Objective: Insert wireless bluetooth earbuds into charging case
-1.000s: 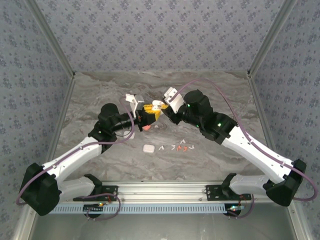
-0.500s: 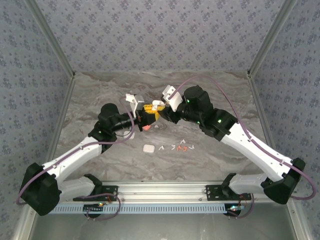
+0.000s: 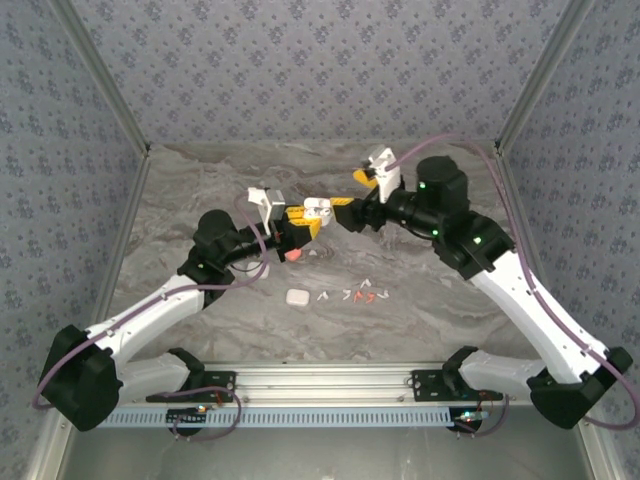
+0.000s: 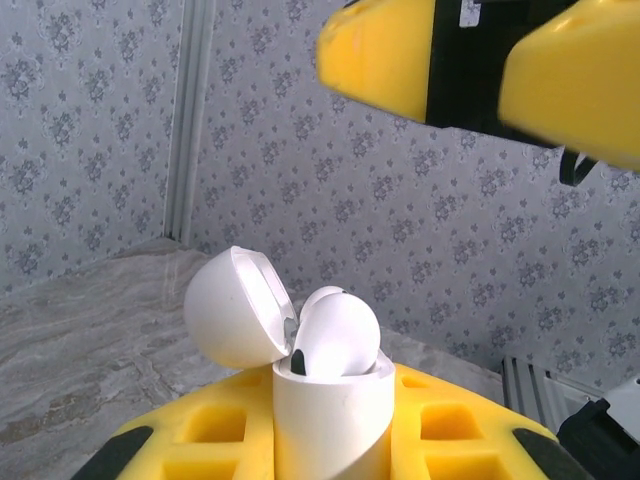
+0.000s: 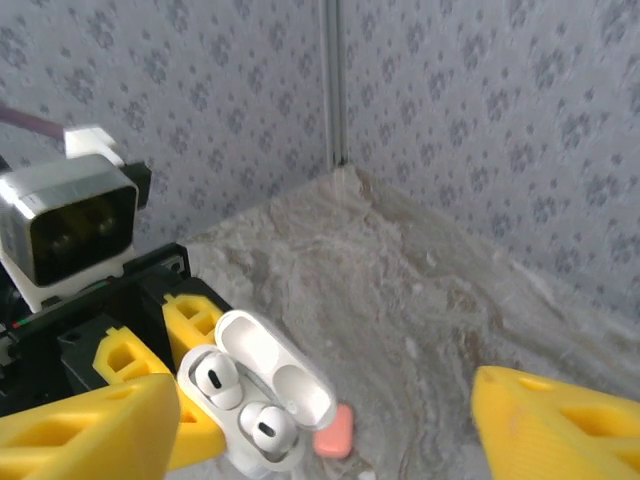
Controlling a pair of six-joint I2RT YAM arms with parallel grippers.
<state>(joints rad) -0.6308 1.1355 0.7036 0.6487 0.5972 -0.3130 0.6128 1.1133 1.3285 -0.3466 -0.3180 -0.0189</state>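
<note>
My left gripper [image 3: 303,224] is clenched on the open charging case [image 5: 262,395], held above mid-table. My right gripper [image 3: 350,190] stands just right of it, jaws spread, empty. Two earbuds [image 5: 215,378] sit in the case's wells, so insertion looks complete. Next move, as I judge it: press the lid shut.

Open air separates the right gripper [image 3: 348,192], its fingers spread wide, from the case [image 4: 325,390] clamped in the left gripper [image 3: 305,222]; the tipped-back lid [image 4: 235,310] stands up beside the case's mouth. Below the left gripper a pink case [image 3: 292,256] lies on the table [image 3: 200,180]. A white case [image 3: 296,297] and earbuds [image 3: 352,296] lie well apart from both grippers.
</note>
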